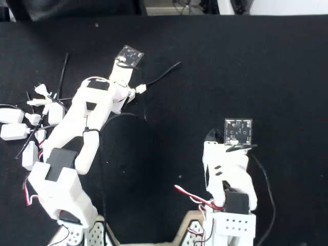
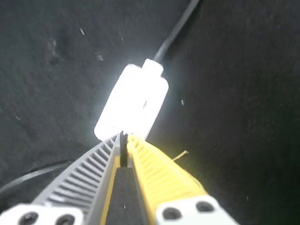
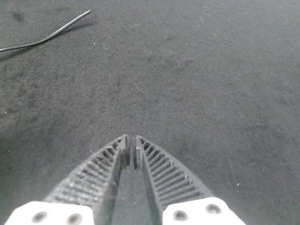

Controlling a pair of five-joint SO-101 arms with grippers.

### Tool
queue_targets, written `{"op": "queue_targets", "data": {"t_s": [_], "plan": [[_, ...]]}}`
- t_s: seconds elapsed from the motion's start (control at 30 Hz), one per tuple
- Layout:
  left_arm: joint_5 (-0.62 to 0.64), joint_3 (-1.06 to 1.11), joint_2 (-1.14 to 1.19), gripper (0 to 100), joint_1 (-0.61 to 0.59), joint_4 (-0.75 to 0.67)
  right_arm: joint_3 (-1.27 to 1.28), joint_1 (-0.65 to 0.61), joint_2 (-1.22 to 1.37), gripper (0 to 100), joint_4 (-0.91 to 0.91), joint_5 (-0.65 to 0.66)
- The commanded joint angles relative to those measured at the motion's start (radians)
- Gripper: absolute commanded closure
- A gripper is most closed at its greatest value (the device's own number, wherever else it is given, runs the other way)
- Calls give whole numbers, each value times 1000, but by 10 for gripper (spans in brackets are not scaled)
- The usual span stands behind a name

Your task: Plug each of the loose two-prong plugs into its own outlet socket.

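Left gripper (image 2: pixel 125 139): grey finger (image 2: pixel 89 173) and yellow finger (image 2: pixel 159 173) are drawn together, with only a thin dark sliver between the tips. The tips meet the near end of a white outlet socket, and no grip on it shows, though glare hides the detail. The socket body lies directly ahead of the fingertips, low over the black mat (image 2: pixel 243 93). Its black cable (image 2: pixel 176 30) leaves the far end and runs away from the gripper. As it is a socket itself, no end of it must enter one. Well off to the side of this hand, back beside the arm's lower links, sits a cluster of white pieces (image 1: pixel 25 123) with short leads. These are presumably the loose plugs and the other sockets, but I cannot tell which is which. The white piece at the fingertips looks like an outlet. Right gripper (image 3: pixel 131 140): fingers together, nothing between them, parked over bare mat, well apart from the socket. A thin lead (image 3: pixel 47 33) lies far ahead of it. It looks idle, kept out of the working arm's way.
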Motion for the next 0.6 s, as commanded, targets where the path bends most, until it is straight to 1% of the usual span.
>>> {"op": "queue_targets", "data": {"t_s": [0.0, 0.1, 0.2, 0.23, 0.3, 0.37, 0.4, 0.47, 0.5, 0.57], "plan": [[89, -50, -34, 970, -22, 95, -45, -14, -48, 984, -28, 0], [212, -107, -40, 970, -85, 64, -45, -14, -48, 984, -28, 0], [393, -166, -35, 964, -199, 37, -45, -14, -48, 984, -28, 0], [442, -173, -35, 943, -231, 34, -45, -14, -48, 984, -28, 0], [512, -183, -32, 859, -266, 21, -45, -15, -48, 984, -28, 0], [540, -193, -14, 791, -268, -48, -45, -15, -48, 984, -28, 0], [545, -203, 3, 784, -266, -94, -45, -15, -48, 984, -28, 0], [548, -240, 51, 802, -259, -163, -45, -15, -48, 984, -28, 0], [548, -268, 81, 809, -255, -173, -45, -15, -48, 984, -28, 0], [543, -338, 160, 816, -234, -149, -44, -15, -48, 984, -28, 0]]}}
